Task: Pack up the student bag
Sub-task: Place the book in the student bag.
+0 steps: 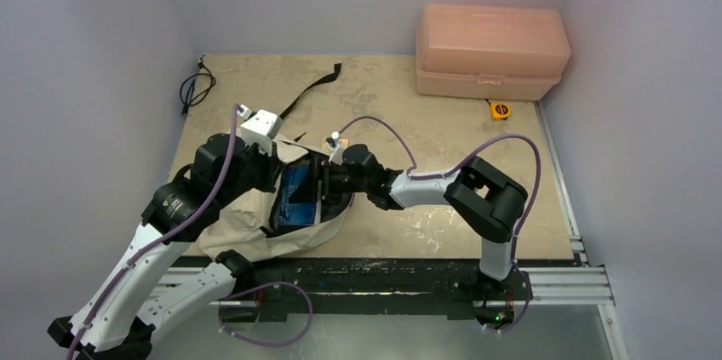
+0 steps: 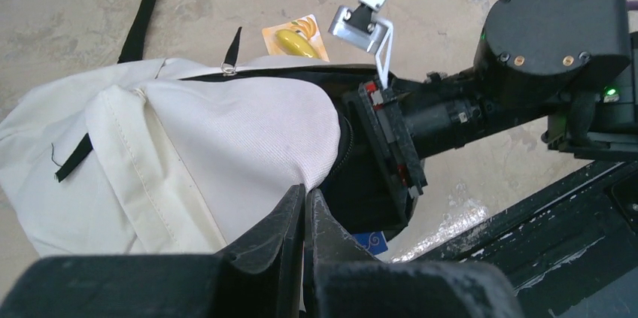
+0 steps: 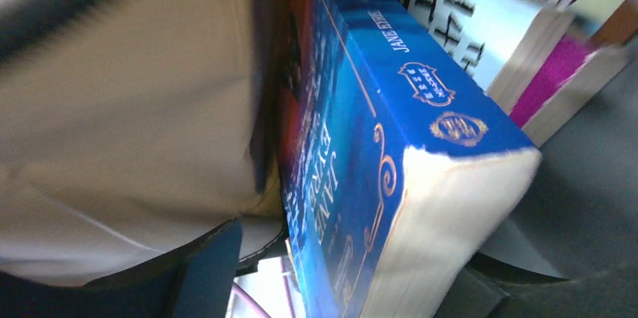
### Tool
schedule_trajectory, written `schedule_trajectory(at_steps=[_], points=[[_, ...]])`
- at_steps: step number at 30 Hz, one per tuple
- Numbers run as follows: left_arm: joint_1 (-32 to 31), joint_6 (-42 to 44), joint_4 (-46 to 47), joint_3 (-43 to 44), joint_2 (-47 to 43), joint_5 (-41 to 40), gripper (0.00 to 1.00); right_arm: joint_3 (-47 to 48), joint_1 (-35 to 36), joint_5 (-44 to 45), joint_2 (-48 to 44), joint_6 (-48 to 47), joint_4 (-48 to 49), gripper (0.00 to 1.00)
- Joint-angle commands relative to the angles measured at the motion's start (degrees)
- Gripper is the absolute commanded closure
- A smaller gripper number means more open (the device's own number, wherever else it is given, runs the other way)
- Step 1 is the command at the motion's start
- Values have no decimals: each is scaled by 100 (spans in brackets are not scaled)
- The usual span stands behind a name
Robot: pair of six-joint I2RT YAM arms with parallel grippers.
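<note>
Student bag (image 1: 247, 228) lies on its side at the near-left of the table (image 1: 443, 134), between the two arms, with its mouth open toward the right arm. One black strap (image 1: 311, 92) trails toward the far edge.

Left gripper (image 2: 305, 209): jaws closed, pinching the cream fabric at the rim of the mouth.

Right gripper (image 1: 319, 183): reaches into the mouth. On its wrist view I see the fingers standing apart on either side of a blue book (image 3: 391, 130), spine reading "Jane Eyre". The left finger (image 3: 207, 269) sits just clear of the cover; I cannot tell whether the other touches.

The blue book is inside the bag against the cream wall. A white book (image 3: 466, 25) with black characters and a pink-edged book (image 3: 557, 70) lie beside it.

A banana card (image 2: 295, 38) lies on the table just beyond the bag. A salmon box (image 1: 489, 49) sits at the far right.
</note>
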Motion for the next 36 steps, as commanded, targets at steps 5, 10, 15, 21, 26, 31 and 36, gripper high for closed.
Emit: schedule_trajectory(at_steps=[5,10,15,21,26,31,36], points=[[-8,-252,395,-117,-286,151,100,60,-195,231,-1268,-1412,-1346,5],[-6,-266,329,-117,-327,260,100,-431,-173,7,-1451,-1301,-945,18],[-9,-325,312,-160,-302,372,100,-458,-139,-106,-795,-923,171,65],[-4,-451,262,-314,-278,354,100,312,7,103,-297,-562,770,96],[-9,-533,224,-507,-393,302,100,174,11,407,-575,-360,802,75],[-6,-490,169,-595,-446,285,100,-186,-18,209,-1150,-1151,-162,46],[-1,-452,93,-586,-498,103,100,-239,-37,567,-2148,-2416,-1724,25]])
